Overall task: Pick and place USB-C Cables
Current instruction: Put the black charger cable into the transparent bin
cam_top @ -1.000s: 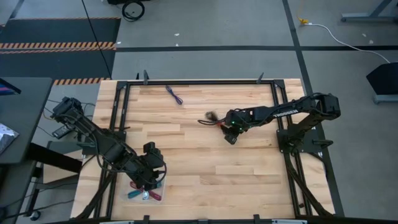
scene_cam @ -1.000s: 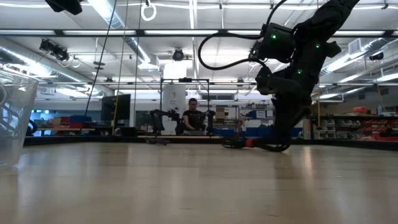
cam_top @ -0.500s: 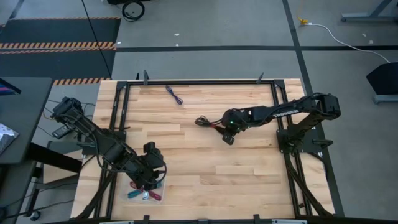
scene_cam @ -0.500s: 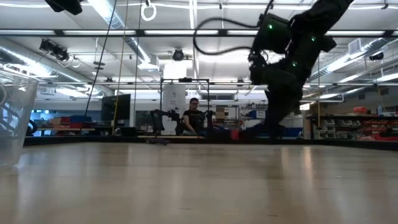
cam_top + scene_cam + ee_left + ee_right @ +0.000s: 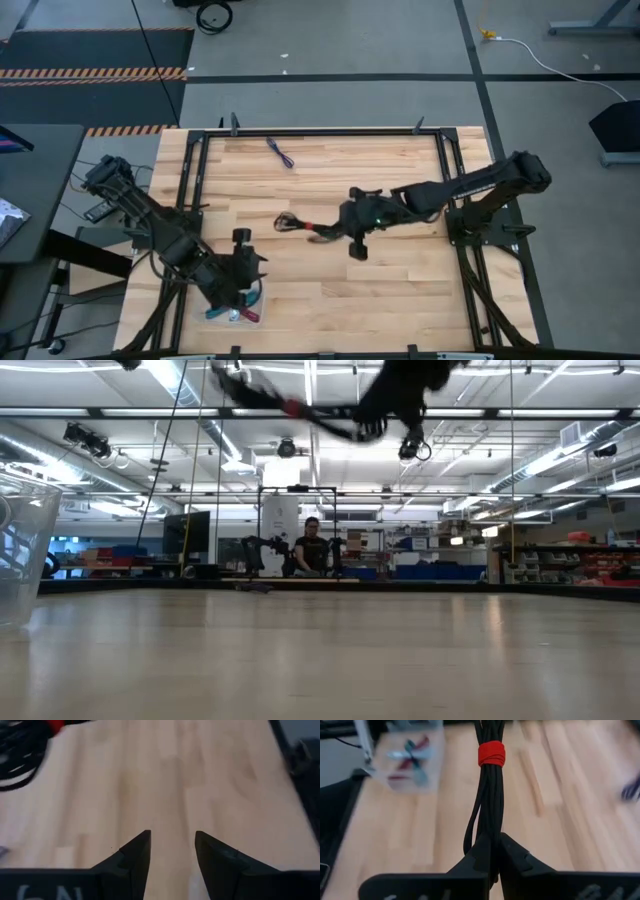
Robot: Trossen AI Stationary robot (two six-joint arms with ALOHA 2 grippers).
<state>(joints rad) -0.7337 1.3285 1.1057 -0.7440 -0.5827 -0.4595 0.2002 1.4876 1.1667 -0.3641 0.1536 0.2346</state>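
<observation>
I am carrying the black cable (image 5: 305,226) with its red band (image 5: 491,754) over the middle of the tabletop (image 5: 330,290). The right gripper (image 5: 492,851) has its fingers closed tight on one end of the bundle, and the rest is trailing out toward the left side, lifted clear of the wood. The purple cable (image 5: 280,153) is lying near the far edge. A clear bin (image 5: 232,306) at the near left corner is holding what look like teal, red and pale cables; the wrist view shows it blurred.

The left gripper (image 5: 171,851) is sitting right beside that bin with its fingers parted and holding nothing. I judge this the main risk: if I am heading for the bin, the two arms may be crowding the same spot and could collide. The grip is also only on the bundle's end, so the long free part may swing, catch the bin rim, or hang outside it on release.

Compared with a second ago, the right arm is reaching much further left and toward the near edge, and the cable is now high in the low view instead of down at the tabletop. The left arm has shifted slightly.
</observation>
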